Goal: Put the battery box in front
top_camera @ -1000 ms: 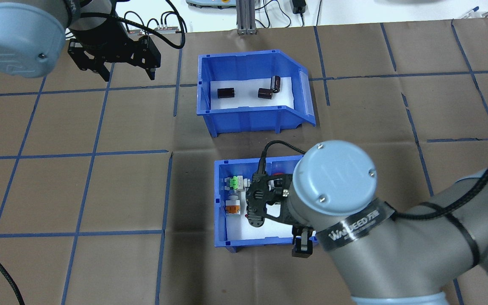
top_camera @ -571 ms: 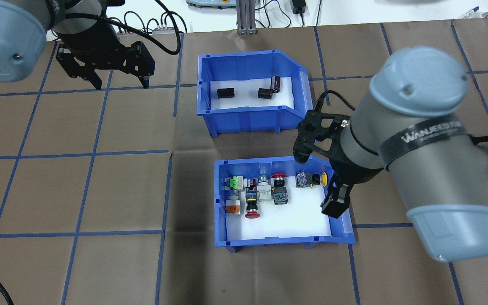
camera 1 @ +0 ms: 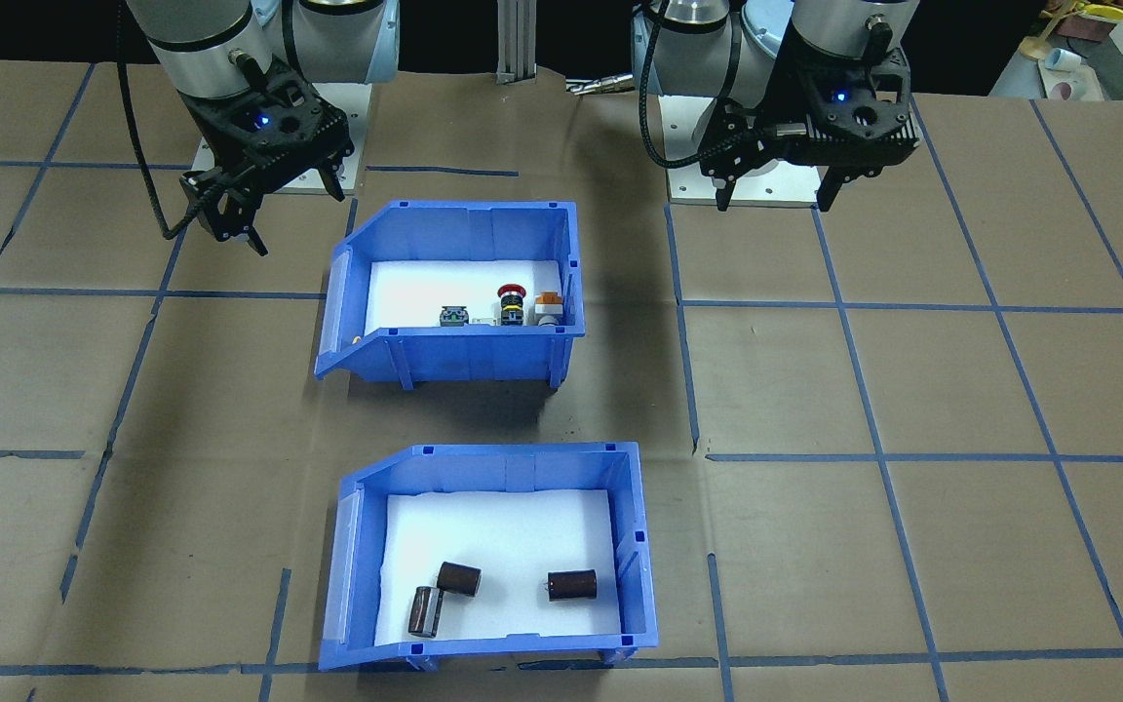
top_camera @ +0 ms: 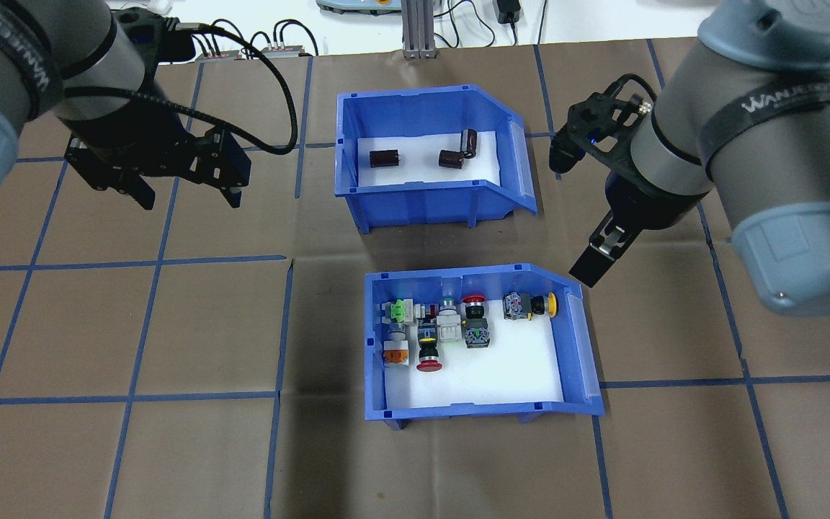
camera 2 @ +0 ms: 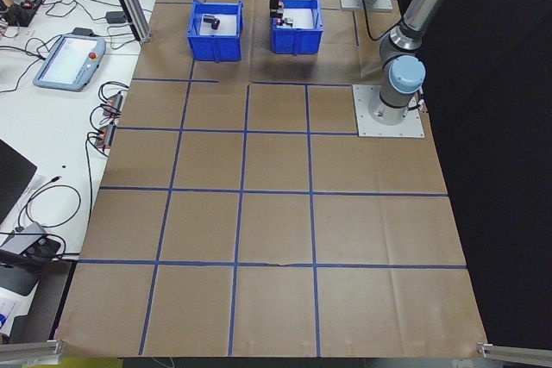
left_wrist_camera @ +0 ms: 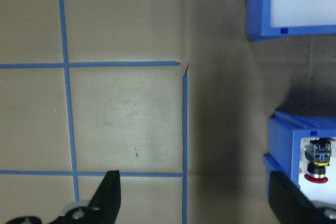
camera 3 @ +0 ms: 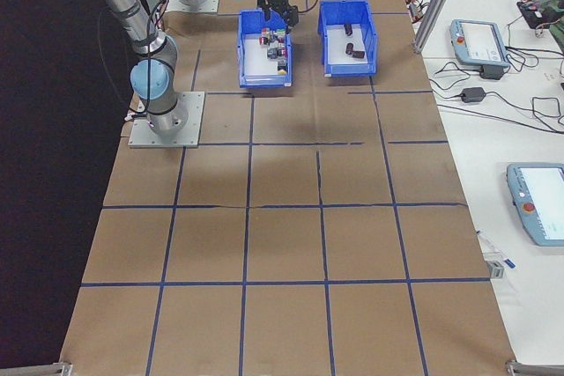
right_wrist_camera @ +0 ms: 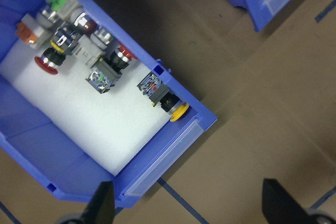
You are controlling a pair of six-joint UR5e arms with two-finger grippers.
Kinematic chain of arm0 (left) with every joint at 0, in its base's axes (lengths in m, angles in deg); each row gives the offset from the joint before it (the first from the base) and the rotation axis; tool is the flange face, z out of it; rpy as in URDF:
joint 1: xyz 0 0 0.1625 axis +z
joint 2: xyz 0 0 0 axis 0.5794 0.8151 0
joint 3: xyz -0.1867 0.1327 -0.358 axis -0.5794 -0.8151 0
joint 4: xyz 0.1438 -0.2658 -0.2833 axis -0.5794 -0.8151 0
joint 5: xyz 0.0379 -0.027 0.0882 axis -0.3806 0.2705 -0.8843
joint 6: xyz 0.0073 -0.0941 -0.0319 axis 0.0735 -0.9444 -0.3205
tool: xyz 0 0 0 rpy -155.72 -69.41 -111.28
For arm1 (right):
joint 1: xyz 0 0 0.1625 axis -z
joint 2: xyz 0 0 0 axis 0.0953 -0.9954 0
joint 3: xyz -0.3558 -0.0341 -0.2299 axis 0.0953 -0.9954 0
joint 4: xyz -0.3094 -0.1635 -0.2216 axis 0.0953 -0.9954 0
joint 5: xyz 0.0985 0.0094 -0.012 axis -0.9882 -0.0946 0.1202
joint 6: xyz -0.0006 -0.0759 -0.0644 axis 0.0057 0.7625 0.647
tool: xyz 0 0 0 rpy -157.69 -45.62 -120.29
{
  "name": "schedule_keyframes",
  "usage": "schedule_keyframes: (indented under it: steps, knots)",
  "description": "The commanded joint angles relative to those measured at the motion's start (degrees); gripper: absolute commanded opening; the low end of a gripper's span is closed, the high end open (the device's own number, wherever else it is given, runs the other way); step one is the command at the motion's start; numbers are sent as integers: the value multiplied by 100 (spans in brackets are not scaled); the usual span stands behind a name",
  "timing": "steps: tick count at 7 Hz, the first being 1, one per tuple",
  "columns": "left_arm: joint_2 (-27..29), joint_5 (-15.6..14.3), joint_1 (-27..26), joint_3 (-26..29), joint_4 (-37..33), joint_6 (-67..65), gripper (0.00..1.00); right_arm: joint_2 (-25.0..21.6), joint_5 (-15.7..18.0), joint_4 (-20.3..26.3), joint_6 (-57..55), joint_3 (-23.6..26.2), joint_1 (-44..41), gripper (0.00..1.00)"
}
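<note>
The blue plastic battery box (top_camera: 435, 169) with white liner and three small dark brown cylinders (top_camera: 451, 158) sits on the brown papered bench (top_camera: 170, 324), on the far side from my base. The similar blue bin of colourful push-button switches (top_camera: 472, 346) stands nearer me. My left fingers (top_camera: 188, 189) and right fingers (top_camera: 575, 216) hang spread wide, holding nothing, above bare bench.
</note>
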State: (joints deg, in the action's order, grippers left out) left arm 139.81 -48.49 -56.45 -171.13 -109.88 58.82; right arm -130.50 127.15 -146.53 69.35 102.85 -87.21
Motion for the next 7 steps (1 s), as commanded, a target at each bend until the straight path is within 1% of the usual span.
schedule_keyframes:
  steps: [1,3,4,5,6,7]
  knots:
    - [-254,122,-8,-245,6,-1,99,596,9,11,-1775,-499,31,100]
    - [-131,114,1,-157,41,-1,99,1010,9,81,-3157,-948,57,100]
    - [-113,114,10,-183,128,8,99,1073,18,255,-3721,-1167,75,100]
    - [-96,123,10,-236,233,-53,99,1152,27,274,-4327,-1326,153,100]
    - [-96,123,10,-236,243,-53,99,1214,114,301,-4437,-1371,354,100]
    - [-96,123,10,-236,243,-53,99,1136,149,397,-4534,-1346,478,100]
